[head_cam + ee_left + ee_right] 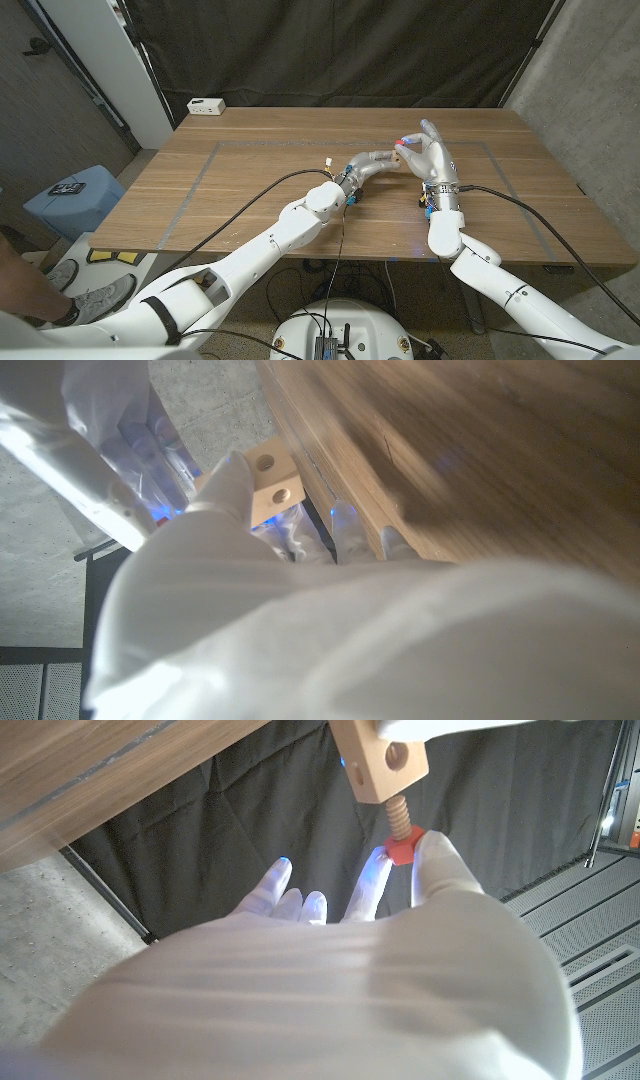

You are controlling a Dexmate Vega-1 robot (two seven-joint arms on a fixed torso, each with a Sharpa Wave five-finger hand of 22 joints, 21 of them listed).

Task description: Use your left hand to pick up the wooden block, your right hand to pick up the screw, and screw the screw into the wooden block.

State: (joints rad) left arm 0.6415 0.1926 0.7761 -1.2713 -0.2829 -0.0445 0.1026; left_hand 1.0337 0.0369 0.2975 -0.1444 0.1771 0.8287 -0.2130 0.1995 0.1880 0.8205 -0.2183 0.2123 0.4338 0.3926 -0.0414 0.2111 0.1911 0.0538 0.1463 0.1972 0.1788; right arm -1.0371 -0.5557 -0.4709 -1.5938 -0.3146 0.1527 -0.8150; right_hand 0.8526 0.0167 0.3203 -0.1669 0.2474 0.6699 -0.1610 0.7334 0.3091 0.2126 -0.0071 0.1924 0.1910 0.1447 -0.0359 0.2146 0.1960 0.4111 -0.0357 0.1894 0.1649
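Over the middle of the table my left hand [372,162] and right hand [432,160] meet. The left hand [300,630] grips a pale wooden block [272,485] with round holes in its faces. In the right wrist view the block [380,760] has the screw's tan threaded shaft [400,815] entering one face. The screw's red head [403,848] is pinched between the thumb and a finger of my right hand [330,990], whose other fingers are spread. In the head view the red head [404,142] shows between the hands, while the block is mostly hidden.
A small white box [206,105] sits at the table's back left corner. Grey tape lines [200,175] mark a rectangle on the wooden table [520,210]. A blue bin [75,195] stands on the floor to the left, and a person's shoe [85,300] is near it.
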